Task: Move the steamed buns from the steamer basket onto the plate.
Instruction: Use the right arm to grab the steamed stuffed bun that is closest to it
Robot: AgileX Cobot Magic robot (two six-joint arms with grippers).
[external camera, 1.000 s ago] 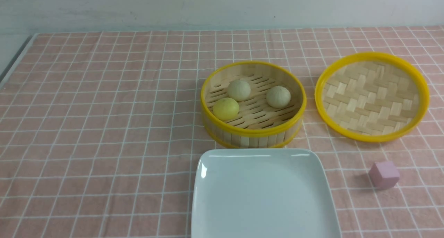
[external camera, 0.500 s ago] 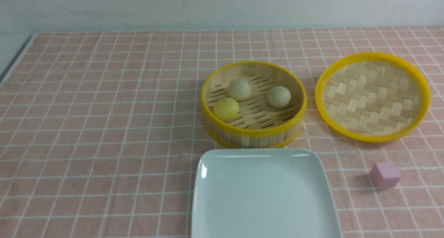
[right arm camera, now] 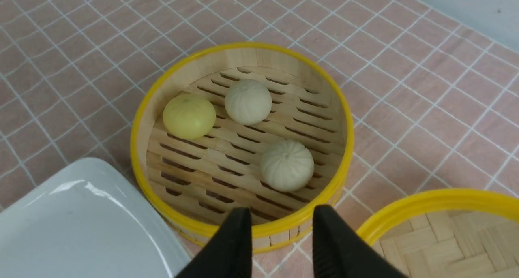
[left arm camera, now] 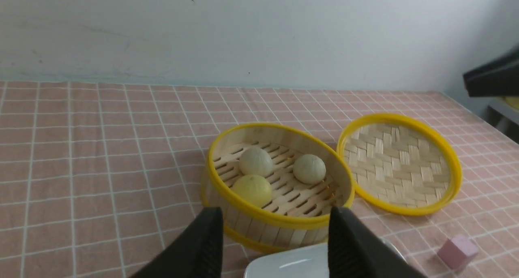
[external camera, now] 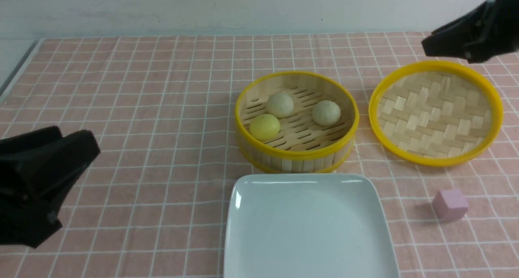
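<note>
Three round steamed buns (external camera: 279, 104), two pleated beige, one yellow, lie in the slatted bamboo steamer basket (external camera: 296, 160). The left gripper (left arm camera: 275, 217) and right gripper (right arm camera: 282, 213) both gape, empty.

Open counter (external camera: 162, 87) fills the left half of the frame, apart from the left gripper (external camera: 79, 142) at the left edge. In the centre the steamer basket (external camera: 296, 160) is uncovered; its tall wall rings the steamed buns (external camera: 279, 104), which sit apart. The plate (external camera: 308, 229) lies just below it, the lid (external camera: 436, 112) just right, the pink cube (external camera: 450, 204) lower right, the right gripper (external camera: 429, 47) over the lid's upper edge.
</note>
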